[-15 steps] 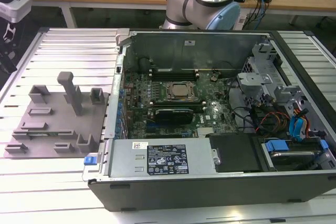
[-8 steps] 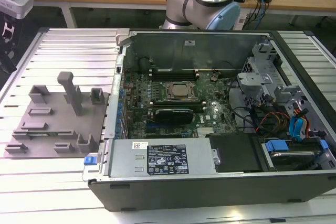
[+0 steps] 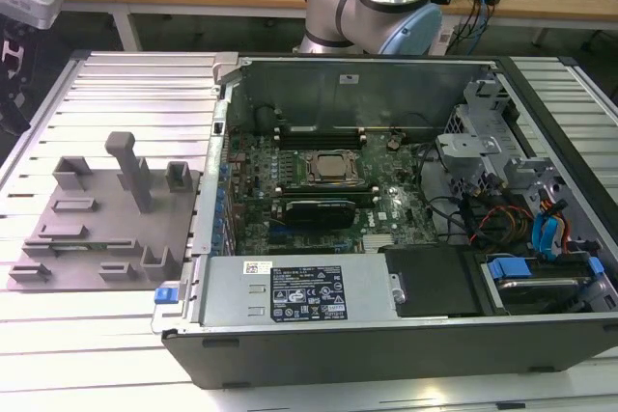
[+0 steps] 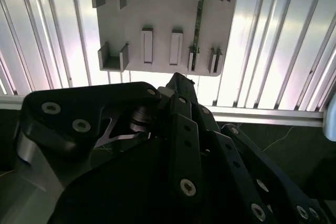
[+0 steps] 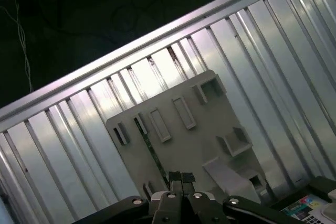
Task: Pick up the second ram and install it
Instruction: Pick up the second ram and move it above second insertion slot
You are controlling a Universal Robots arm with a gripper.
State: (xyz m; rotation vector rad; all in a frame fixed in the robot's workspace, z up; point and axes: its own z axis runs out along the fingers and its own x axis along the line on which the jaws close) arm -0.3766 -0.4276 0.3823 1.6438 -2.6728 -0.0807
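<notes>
On grey tray [image 4: 157,19], second ram [image 4: 199,22] barely discernible

Holder tray [image 3: 97,224] on slatted table [image 3: 126,94], exterior view's left of open case [image 3: 386,344]; second ram [image 4: 198,22] in tray.

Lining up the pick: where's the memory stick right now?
The memory stick stands on edge in the grey tray on the exterior view's left, beside the open computer case.

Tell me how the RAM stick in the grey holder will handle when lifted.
The second ram is a thin board, so probably stiff and light. It stands on edge in slots of the grey holder tray, so it may bind if lifted crooked. Its slim edge likely offers little to grip.
</notes>
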